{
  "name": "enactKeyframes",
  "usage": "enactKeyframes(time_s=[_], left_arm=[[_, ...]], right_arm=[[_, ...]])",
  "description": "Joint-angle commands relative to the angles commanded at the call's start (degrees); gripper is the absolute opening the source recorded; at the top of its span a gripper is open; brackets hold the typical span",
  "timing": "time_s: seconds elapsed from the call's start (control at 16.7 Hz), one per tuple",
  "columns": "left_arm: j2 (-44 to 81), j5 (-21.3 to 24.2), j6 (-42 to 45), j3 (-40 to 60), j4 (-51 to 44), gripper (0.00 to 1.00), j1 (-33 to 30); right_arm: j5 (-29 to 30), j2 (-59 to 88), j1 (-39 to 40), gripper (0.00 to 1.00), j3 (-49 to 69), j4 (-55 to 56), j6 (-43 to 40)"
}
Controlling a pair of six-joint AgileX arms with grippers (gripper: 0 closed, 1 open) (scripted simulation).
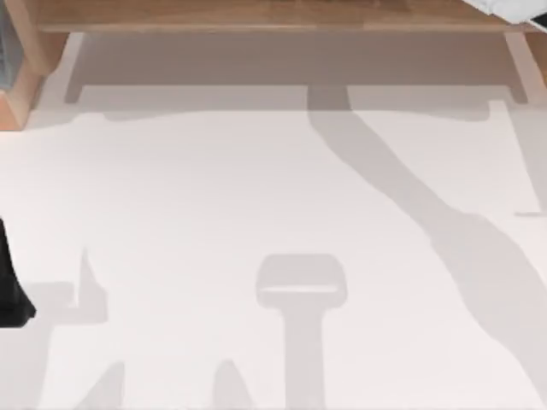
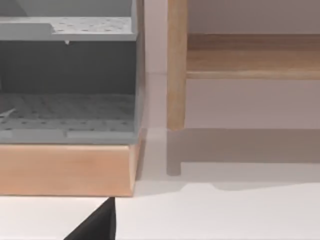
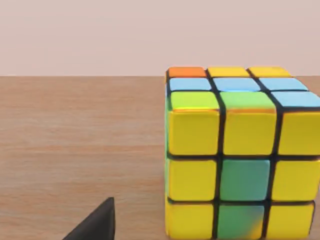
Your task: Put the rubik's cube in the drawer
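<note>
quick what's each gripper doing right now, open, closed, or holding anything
Left gripper: cannot be told; it sits near the grey drawer unit.
Right gripper: cannot be told; it faces the multicoloured rubik's cube on the wooden surface.

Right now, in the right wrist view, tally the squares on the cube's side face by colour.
Cube, side face:
Yellow squares: 7
Green squares: 2
Total: 9
</note>
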Motion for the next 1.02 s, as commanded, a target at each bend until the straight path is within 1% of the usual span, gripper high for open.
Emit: enactKeyframes(time_s=[0.42,0.54,0.78,1.02], left_arm=[[0.00,0.00,0.00,0.00,0.00,1.00,0.00],[0.00,0.00,0.00,0.00,0.00,1.00,0.00],[0.00,0.00,0.00,0.00,0.00,1.00,0.00],[0.00,0.00,0.00,0.00,0.00,1.00,0.00]], right_arm=[[-3.00,9.84,-3.06,1.00,15.37,-5.10,-0.23],[-2.95,11.86,-3.12,1.00,17.31,-5.23,-0.24],[-2.88,12.18,-3.12,1.00,17.53,-5.23,-0.23],[-2.88,12.18,-3.12,0.70,17.53,-5.23,-0.23]])
